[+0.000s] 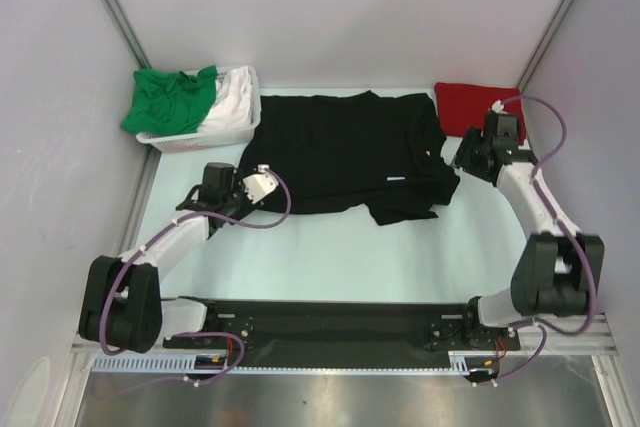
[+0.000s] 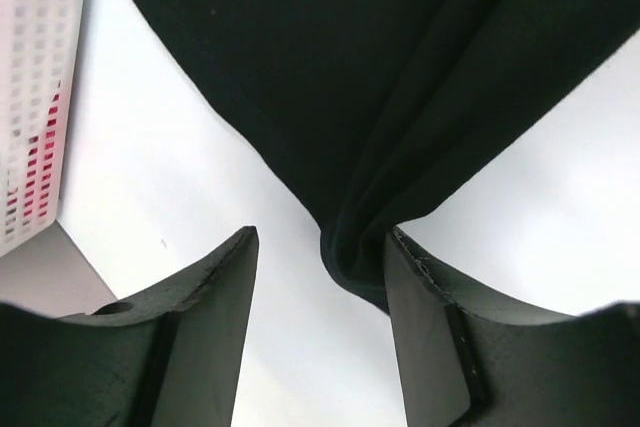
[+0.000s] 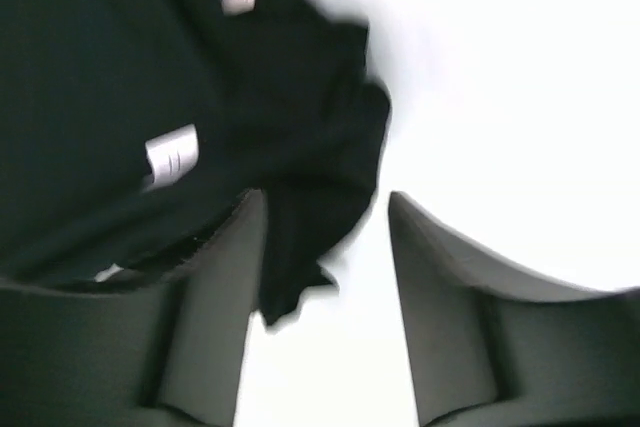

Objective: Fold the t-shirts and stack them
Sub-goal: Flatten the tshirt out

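Observation:
The black t-shirt (image 1: 345,147) lies spread on the table's middle, partly folded at its right side. My left gripper (image 2: 320,277) is open at its near left corner; a fold of black cloth (image 2: 355,247) hangs between the fingers against the right one. My right gripper (image 3: 325,247) is open at the shirt's right edge, a black cloth tip (image 3: 290,287) beside its left finger. The red t-shirt (image 1: 470,107) lies folded at the back right. The green t-shirt (image 1: 165,97) and white t-shirt (image 1: 232,102) lie in the basket.
The white plastic basket (image 1: 195,139) stands at the back left, also at the left edge of the left wrist view (image 2: 30,97). Grey walls close the sides and back. A black rail runs along the near edge.

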`<action>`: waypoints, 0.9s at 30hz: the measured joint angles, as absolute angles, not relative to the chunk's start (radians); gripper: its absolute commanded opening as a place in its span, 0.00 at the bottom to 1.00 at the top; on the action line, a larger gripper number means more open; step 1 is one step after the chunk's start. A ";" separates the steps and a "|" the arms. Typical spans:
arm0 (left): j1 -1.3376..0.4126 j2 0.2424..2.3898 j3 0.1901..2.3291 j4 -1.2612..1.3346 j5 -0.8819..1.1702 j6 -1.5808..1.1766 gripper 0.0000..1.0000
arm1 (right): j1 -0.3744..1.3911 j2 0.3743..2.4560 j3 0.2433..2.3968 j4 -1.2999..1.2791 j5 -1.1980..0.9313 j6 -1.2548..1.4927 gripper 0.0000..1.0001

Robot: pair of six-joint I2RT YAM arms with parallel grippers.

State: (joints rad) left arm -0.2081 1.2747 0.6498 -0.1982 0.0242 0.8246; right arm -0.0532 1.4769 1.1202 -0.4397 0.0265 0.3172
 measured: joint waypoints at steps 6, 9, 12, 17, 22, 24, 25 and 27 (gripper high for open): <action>-0.192 1.251 0.593 -0.197 0.011 0.821 0.59 | -0.037 1.263 1.000 -0.562 0.033 0.325 0.35; -0.181 1.275 0.569 -0.191 -0.002 0.815 0.59 | -0.033 1.216 0.909 -0.560 -0.006 0.356 0.44; -0.176 1.307 0.560 -0.176 -0.017 0.807 0.59 | -0.002 1.205 0.805 -0.557 -0.022 0.385 0.47; -0.170 1.335 0.560 -0.144 -0.028 0.787 0.58 | 0.073 1.272 0.741 -0.522 -0.068 0.392 0.53; -0.153 1.345 0.560 -0.125 -0.033 0.783 0.57 | 0.079 1.324 0.717 -0.442 -0.068 0.353 0.57; -0.142 1.348 0.560 -0.118 -0.033 0.782 0.57 | 0.079 1.334 0.717 -0.411 -0.064 0.319 0.57; -0.139 1.349 0.560 -0.116 -0.032 0.782 0.57 | 0.079 1.341 0.717 -0.392 -0.062 0.300 0.57; -0.131 1.349 0.560 -0.115 -0.031 0.778 0.57 | 0.079 1.364 0.718 -0.350 -0.061 0.251 0.58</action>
